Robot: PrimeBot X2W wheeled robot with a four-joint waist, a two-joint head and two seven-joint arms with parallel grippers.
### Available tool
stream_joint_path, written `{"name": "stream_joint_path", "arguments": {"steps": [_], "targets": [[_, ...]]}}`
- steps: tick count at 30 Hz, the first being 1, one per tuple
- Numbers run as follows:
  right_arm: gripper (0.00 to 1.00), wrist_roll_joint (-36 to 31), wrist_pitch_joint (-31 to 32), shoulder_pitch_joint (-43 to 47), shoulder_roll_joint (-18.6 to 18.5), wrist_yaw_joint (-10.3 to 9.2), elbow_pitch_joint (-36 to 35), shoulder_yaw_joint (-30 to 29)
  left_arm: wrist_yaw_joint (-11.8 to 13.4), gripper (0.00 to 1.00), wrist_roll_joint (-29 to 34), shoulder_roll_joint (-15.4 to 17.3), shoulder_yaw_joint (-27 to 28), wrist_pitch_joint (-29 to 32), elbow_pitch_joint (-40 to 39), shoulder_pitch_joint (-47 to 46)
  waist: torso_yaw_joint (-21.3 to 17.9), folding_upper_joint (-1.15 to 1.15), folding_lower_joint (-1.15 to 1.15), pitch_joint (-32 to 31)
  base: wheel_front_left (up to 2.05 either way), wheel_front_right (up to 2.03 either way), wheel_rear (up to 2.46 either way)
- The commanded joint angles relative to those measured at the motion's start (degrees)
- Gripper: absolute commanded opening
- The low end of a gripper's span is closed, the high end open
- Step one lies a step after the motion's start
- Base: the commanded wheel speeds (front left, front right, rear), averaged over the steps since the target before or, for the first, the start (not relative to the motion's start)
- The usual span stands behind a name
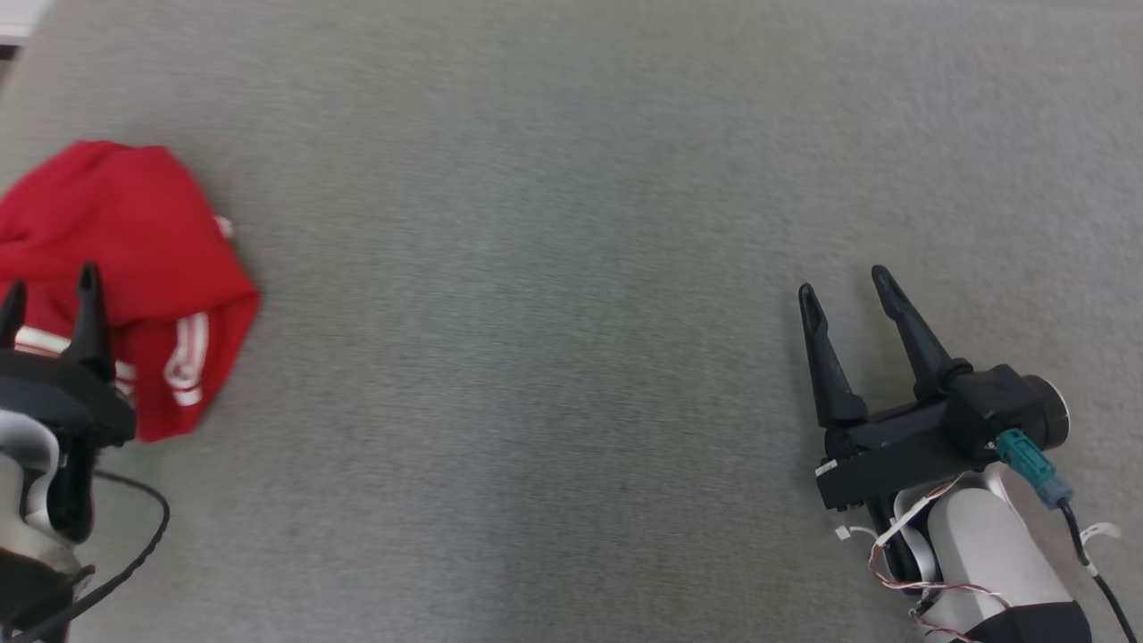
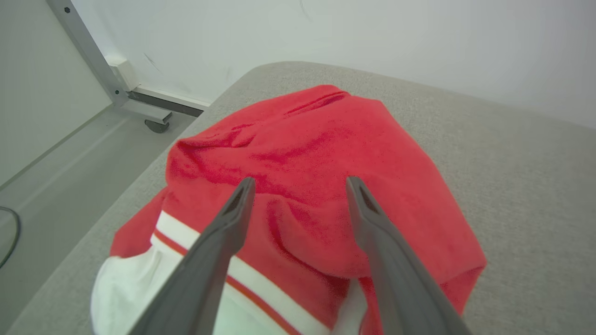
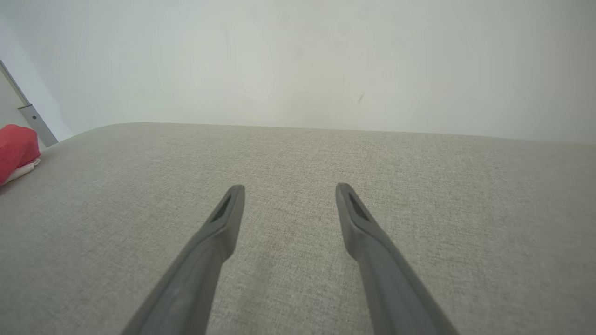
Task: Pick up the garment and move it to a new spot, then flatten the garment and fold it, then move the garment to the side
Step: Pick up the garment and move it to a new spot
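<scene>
The garment (image 1: pixel 134 259) is a red fabric piece with white stripes, lying crumpled at the far left of the grey surface. Up close in the left wrist view, the garment (image 2: pixel 321 153) bulges as a red mound with a white band near the bottom. My left gripper (image 1: pixel 49 290) hovers over its near part, open, fingers spread above the cloth (image 2: pixel 298 186) with nothing between them. My right gripper (image 1: pixel 844 281) is open at the lower right, far from the garment. From the right wrist, that gripper (image 3: pixel 288 188) points over bare fabric, and the garment (image 3: pixel 16 151) peeks in at the left edge.
A grey cloth-covered table (image 1: pixel 554 268) spans the head view. Beyond its left edge lies a pale floor (image 2: pixel 56 172) with a metal frame leg on a caster (image 2: pixel 156 124). A white wall (image 3: pixel 298 60) stands behind the table's far edge.
</scene>
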Motion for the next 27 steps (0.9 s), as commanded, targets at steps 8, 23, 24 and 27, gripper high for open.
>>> {"name": "stream_joint_path", "arguments": {"steps": [8, 23, 24, 27], "targets": [[1.00, 0.4, 0.0, 0.1, 0.6, -0.14, 0.1, -1.7, 1.5, 0.00, -0.3, -0.6, -0.2, -0.8, 11.2, -3.7, -5.8, -0.01, -0.01, 4.4, 0.00, 0.00, 0.00], [1.00, 1.4, 0.0, 1.6, 5.0, -0.14, 3.2, -1.5, 0.5, 0.00, 6.8, -1.5, -1.8, -5.3, 0.9, -8.9, -6.7, -0.01, -0.01, -5.3, 0.00, 0.00, 0.00], [1.00, 1.5, 0.0, 1.8, 5.3, -0.14, 3.4, -1.5, 0.6, 0.00, 7.2, -2.5, -1.6, -5.3, -0.5, -8.5, -7.1, -0.01, -0.01, -6.0, 0.00, 0.00, 0.00], [1.00, 1.9, 0.0, 2.4, 6.1, -0.14, 4.2, -1.5, 0.4, 0.00, 8.2, -6.3, -1.8, -5.2, -3.9, -6.2, -8.8, -0.01, -0.01, -8.0, 0.00, 0.00, 0.00]]}}
